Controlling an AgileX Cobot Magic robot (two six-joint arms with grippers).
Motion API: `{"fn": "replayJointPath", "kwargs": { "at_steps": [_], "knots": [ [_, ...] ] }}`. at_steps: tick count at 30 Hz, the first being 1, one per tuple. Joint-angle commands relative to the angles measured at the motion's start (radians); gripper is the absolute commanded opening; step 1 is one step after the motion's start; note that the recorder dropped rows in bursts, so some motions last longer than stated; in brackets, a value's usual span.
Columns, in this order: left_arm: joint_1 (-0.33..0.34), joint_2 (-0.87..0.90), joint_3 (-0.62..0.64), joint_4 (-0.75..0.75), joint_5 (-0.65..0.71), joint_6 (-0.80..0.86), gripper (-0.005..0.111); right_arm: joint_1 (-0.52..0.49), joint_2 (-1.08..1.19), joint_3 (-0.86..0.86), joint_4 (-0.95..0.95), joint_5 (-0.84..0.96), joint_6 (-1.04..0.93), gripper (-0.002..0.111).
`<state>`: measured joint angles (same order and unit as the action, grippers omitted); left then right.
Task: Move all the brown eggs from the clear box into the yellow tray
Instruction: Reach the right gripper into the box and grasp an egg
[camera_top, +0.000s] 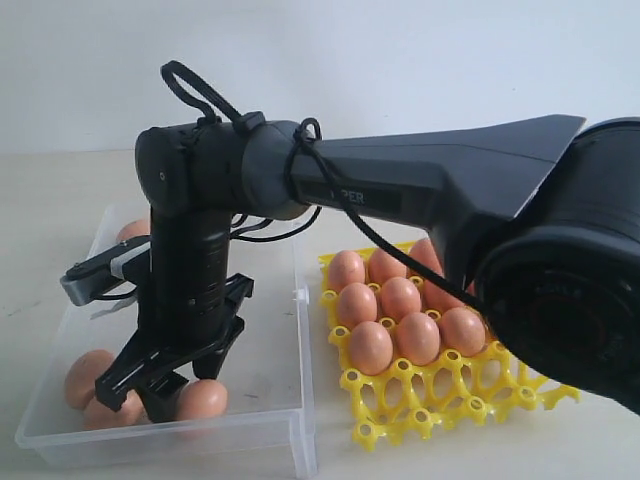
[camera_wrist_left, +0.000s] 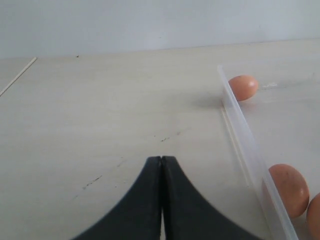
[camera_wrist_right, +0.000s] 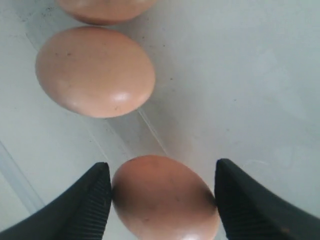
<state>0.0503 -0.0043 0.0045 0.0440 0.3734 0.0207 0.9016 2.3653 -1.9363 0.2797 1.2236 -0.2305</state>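
Right claw (camera_wrist_right: 161, 166) spread astride brown egg (camera_wrist_right: 165, 200)

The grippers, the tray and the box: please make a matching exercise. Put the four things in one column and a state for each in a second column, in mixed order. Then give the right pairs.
1. left gripper
2. right gripper
3. yellow tray
4. clear box

A. nearest cups empty, eggs in the others
B. open, one egg between its fingers
C. shut, outside the box
D. a few loose eggs inside

Pairs: 1-C, 2-B, 3-A, 4-D
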Motion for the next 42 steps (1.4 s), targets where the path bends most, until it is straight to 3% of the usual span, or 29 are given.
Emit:
{"fn": "replayJointPath", "kwargs": {
  "at_steps": [1,5,14,21,25,30,33,37,42],
  "knots": [
    [0.002,0.004,-0.005,0.003,-0.005,0.001,0.0,0.0,-0.029,0.006,-0.093,-0.002,-0.062,0.058],
    [0.002,0.004,-0.005,0.003,-0.005,0.001,0.0,-0.002,-0.038,0.006,-0.186,-0.002,-0.084,0.058],
    [0.002,0.004,-0.005,0.003,-0.005,0.001,0.0,-0.011,-0.048,0.005,-0.205,-0.046,-0.066,0.058],
    [0.002,0.004,-0.005,0.003,-0.005,0.001,0.0,-0.042,-0.057,-0.005,-0.211,-0.208,0.217,0.058],
    [0.002,0.004,-0.005,0.003,-0.005,0.001,0.0,-0.064,-0.096,-0.029,-0.27,-0.217,0.23,0.058],
    [0.002,0.004,-0.005,0.003,-0.005,0.001,0.0,-0.064,-0.147,-0.029,-0.28,-0.065,-0.173,0.058],
    [0.002,0.004,-0.005,0.003,-0.005,0.001,0.0,-0.056,-0.136,-0.029,-0.28,-0.018,-0.222,0.061],
    [0.002,0.004,-0.005,0.003,-0.005,0.001,0.0,-0.052,-0.102,-0.029,-0.28,-0.002,-0.017,0.075],
    [0.002,0.004,-0.005,0.003,-0.005,0.001,0.0,-0.052,-0.077,-0.029,-0.228,-0.024,0.101,0.077]
  ]
}}
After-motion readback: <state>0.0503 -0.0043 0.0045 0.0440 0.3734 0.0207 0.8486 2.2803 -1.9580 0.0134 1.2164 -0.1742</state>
